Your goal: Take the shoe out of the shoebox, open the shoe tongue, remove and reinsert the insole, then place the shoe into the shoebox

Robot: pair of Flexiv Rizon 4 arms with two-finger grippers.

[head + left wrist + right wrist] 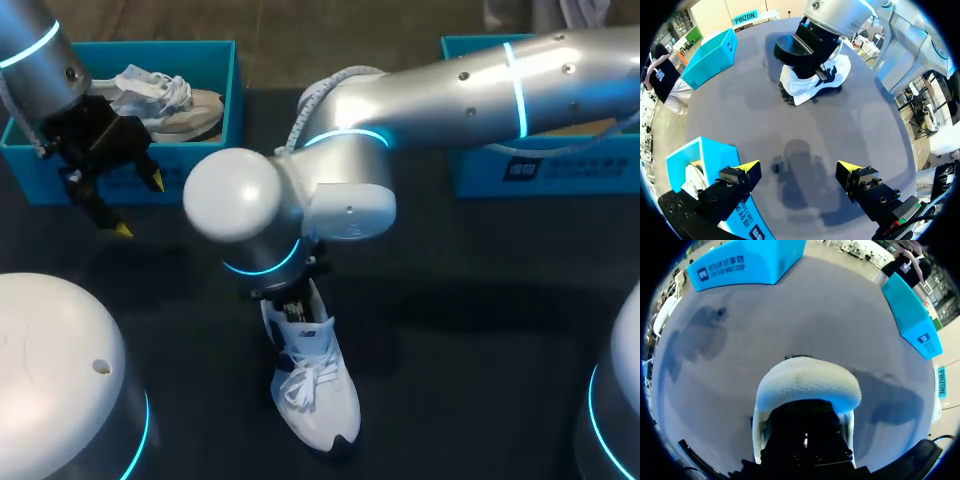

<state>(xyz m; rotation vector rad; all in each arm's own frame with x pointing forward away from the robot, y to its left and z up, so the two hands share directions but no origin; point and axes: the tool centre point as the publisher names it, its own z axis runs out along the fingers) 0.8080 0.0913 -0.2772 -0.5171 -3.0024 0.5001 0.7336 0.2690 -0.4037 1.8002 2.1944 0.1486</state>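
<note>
A white shoe (315, 395) with white laces and dark trim lies on the dark table near the front, toe toward the front edge. My right arm reaches past the middle. Its gripper (296, 303) is pushed down into the shoe's opening at the heel end. In the right wrist view the pale heel (807, 385) curves around the black gripper body (805, 440), and the fingertips are hidden inside. My left gripper (137, 205) hangs open and empty over the table at the back left, in front of a blue shoebox (230, 100); from its wrist the shoe (815, 82) lies well ahead of it (799, 167).
The back-left box holds a second, beige-and-white shoe (170, 100), seen beside my left finger (692, 177). Another blue box (540, 172) stands at the back right, partly under my right arm. Bare dark table lies between my left gripper and the white shoe.
</note>
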